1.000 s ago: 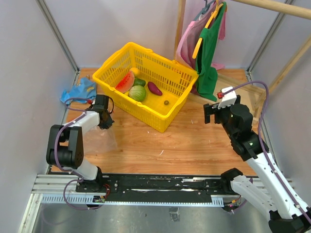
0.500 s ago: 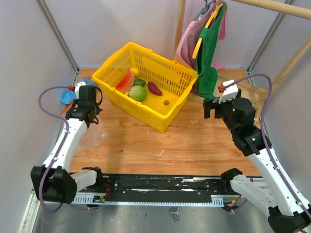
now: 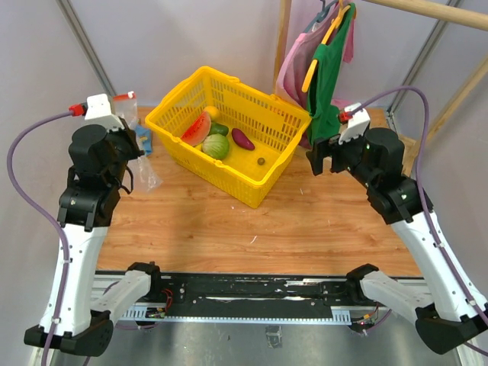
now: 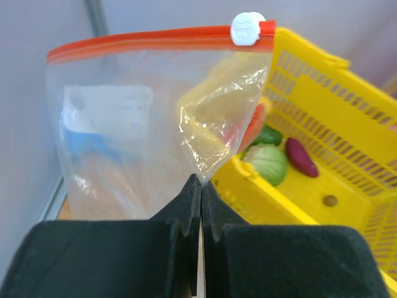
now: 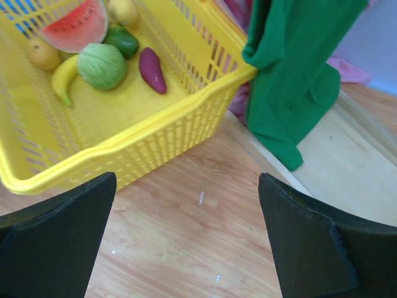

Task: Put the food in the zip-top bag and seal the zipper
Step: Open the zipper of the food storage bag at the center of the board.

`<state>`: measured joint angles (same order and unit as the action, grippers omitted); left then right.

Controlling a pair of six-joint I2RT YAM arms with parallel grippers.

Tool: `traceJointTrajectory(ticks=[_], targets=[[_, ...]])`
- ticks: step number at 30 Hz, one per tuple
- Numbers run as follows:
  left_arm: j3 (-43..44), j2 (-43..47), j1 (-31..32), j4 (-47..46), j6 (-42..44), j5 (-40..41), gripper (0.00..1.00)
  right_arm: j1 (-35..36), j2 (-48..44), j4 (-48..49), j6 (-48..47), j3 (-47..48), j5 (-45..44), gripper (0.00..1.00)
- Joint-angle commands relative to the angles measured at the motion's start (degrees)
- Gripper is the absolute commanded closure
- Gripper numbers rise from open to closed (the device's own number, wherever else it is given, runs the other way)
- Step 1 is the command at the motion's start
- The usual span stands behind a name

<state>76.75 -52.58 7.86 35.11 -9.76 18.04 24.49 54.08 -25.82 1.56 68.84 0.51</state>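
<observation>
My left arm (image 3: 75, 229) stands tall from its base at the near left, with the wrist bent forward at the top. My left fingers (image 4: 183, 210) are pressed tight together, pinching a fold of the zip-top bag (image 4: 118, 124). My right arm (image 3: 415, 229) leans up and inward from its base at the near right, wrist angled downward, and my right fingers (image 5: 56, 239) are spread wide apart with nothing between them.
</observation>
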Motion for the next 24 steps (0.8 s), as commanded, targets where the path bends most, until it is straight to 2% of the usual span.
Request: traceJointTrajectory(ticks=[1,7,12,18,24], targets=[[1.8,1.8,3.5,-5.1,7.4,-12.4,1.00,1.0,3.3,-5.0,3.1,6.3,8.6,0.02],[-2.4,5.3,5.8,-17.0,8.9,-30.8,1.00,1.2,6.2,-5.8,8.6,10.6,13.3,0.01],[-4.1,5.9,8.3,-21.7,10.0,-40.0,1.00,1.3,8.0,-5.8,13.4,13.5,16.5,0.02],[-7.5,6.4,12.9,-26.6,12.5,-47.5,1.00,1.5,9.1,-4.7,19.8,15.9,20.5,0.02],[-10.3,6.4,20.3,-29.9,16.3,-47.5,1.00,1.5,9.9,-2.1,25.3,17.4,22.3,0.01]])
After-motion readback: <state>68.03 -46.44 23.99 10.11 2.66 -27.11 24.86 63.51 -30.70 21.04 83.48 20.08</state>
